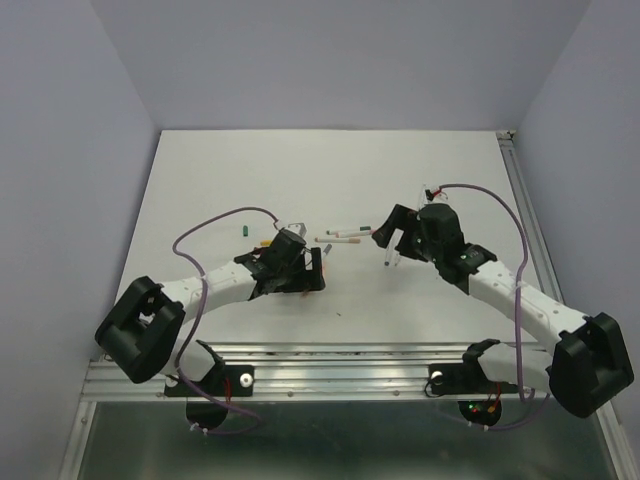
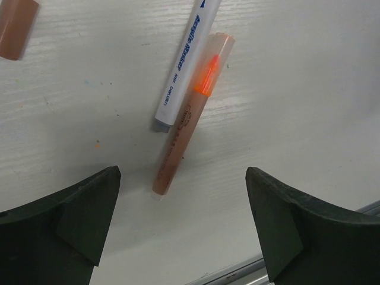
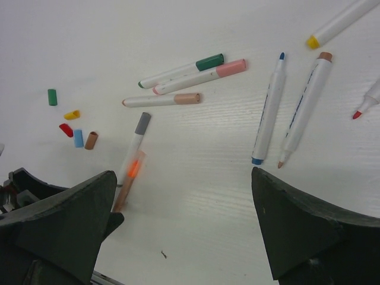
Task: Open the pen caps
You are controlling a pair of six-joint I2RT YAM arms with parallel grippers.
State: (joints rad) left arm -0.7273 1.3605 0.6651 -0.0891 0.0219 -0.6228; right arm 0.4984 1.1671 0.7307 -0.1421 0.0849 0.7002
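Observation:
Several loose pen caps lie in a group in the right wrist view: green (image 3: 52, 97), yellow (image 3: 72, 114), red (image 3: 66, 129), blue (image 3: 78, 138) and brown (image 3: 91, 140). An orange highlighter (image 2: 190, 116) with a clear cap over its tip lies beside a white marker (image 2: 184, 65) with a grey end. My left gripper (image 2: 184, 225) is open just above and short of the highlighter's rear end. My right gripper (image 3: 184, 225) is open and empty above bare table, with the highlighter (image 3: 129, 178) well away by my left gripper. In the top view both grippers, left (image 1: 318, 268) and right (image 1: 392, 245), hover near the pens.
Three pens with green (image 3: 181, 70), pink (image 3: 202, 77) and tan (image 3: 163, 100) ends lie side by side. Uncapped blue (image 3: 270, 107) and brown (image 3: 306, 107) pens lie right of them, with yellow (image 3: 341, 24) and red (image 3: 368, 101) ones farther right. A metal rail (image 1: 320, 365) edges the table's near side.

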